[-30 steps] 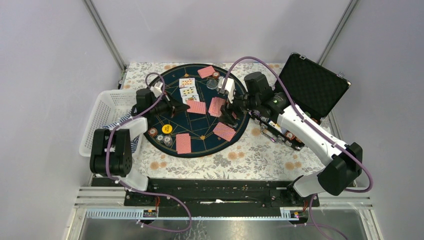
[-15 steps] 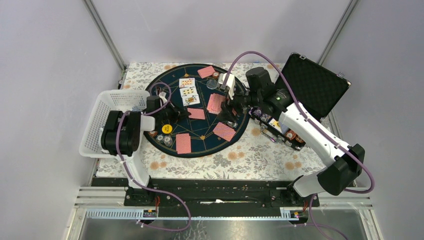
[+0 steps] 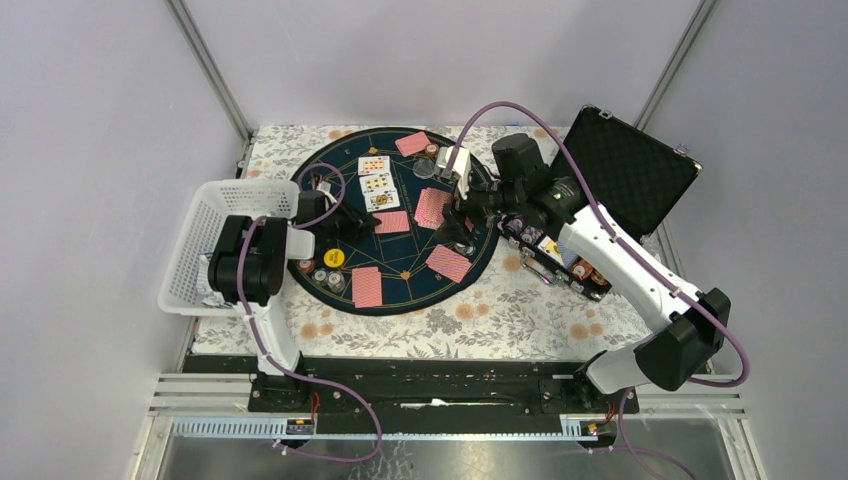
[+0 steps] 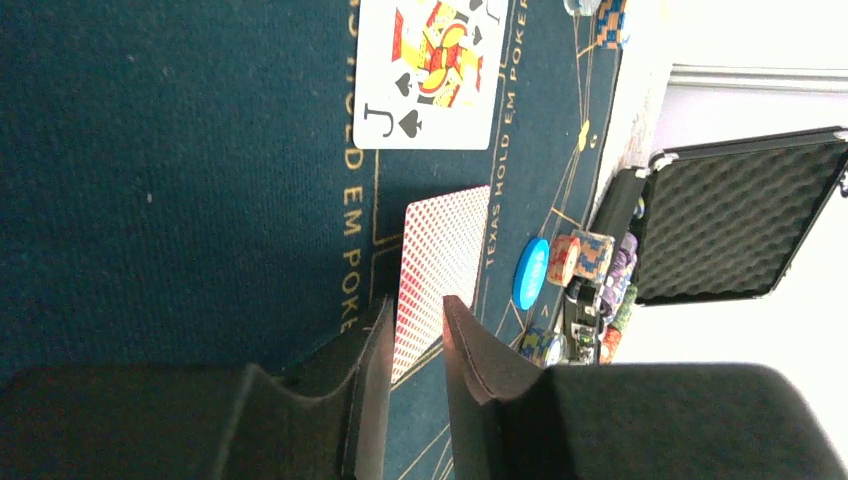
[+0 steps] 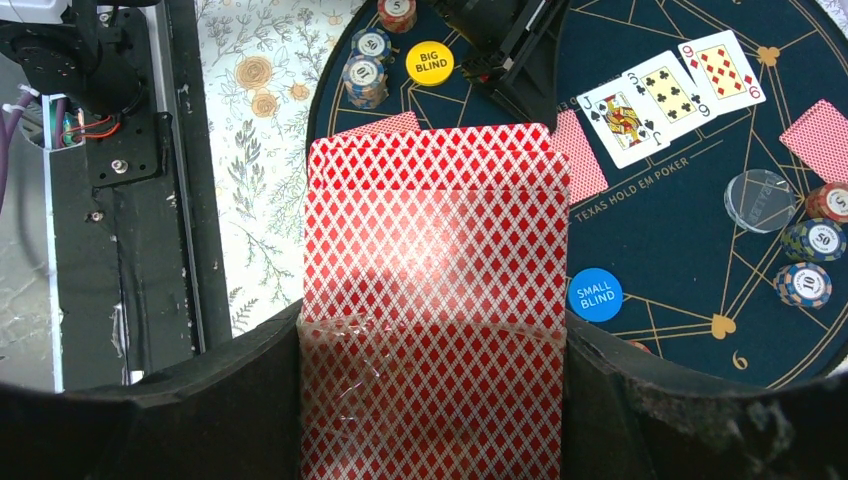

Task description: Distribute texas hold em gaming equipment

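In the right wrist view my right gripper [image 5: 432,400] is shut on a fanned deck of red-backed cards [image 5: 435,300], held above the round dark-blue mat [image 3: 400,272]. One red-backed card [image 4: 442,260] lies face down on the mat at the tips of my left gripper [image 4: 412,320], whose jaws stand slightly apart, so it is open. From above, that card [image 3: 392,222] is just right of the left gripper [image 3: 352,226]. Three face-up cards [image 3: 378,183] lie in a row behind it. The yellow button [image 3: 334,258] and blue button [image 5: 596,294] sit on the mat.
More face-down cards [image 3: 367,286] lie around the mat, with chip stacks [image 3: 318,272] by the left rim. The open black case [image 3: 625,170] stands at the right, chips [image 3: 560,262] along its near edge. A white basket [image 3: 215,215] sits at the left.
The left gripper went from shut to slightly open, leaving the red-backed card on the mat, and its arm folded back toward the basket. The right gripper with the deck shifted slightly away.
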